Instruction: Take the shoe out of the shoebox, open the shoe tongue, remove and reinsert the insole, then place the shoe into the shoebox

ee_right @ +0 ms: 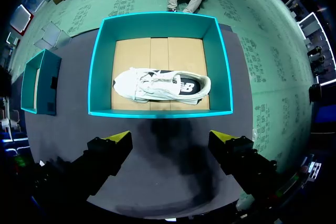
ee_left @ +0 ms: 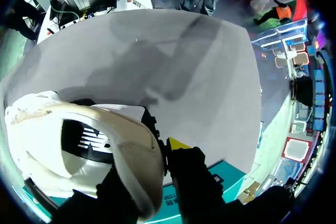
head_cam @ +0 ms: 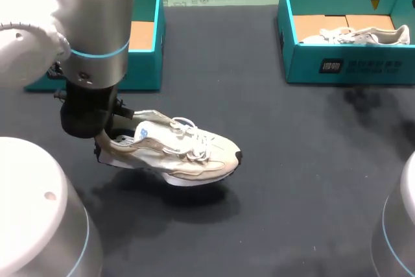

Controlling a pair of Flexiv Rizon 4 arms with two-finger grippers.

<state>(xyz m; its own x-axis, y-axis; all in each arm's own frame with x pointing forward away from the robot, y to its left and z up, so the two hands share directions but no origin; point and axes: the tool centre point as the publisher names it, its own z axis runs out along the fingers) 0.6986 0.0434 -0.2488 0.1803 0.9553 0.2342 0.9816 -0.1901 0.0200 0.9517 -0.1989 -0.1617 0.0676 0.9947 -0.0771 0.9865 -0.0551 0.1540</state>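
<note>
**Head view.** The left arm held a white shoe by its heel, raised off the dark table. The shoe was well apart from the right shoebox and nearer the robot than it. A second shoe lay inside that box.

**Left wrist view.** The left gripper was clamped on the white shoe, its heel wall pinched between the fingers.

**Right wrist view.** The right gripper stood wide apart, holding nothing, above the table just short of the right shoebox.
</note>
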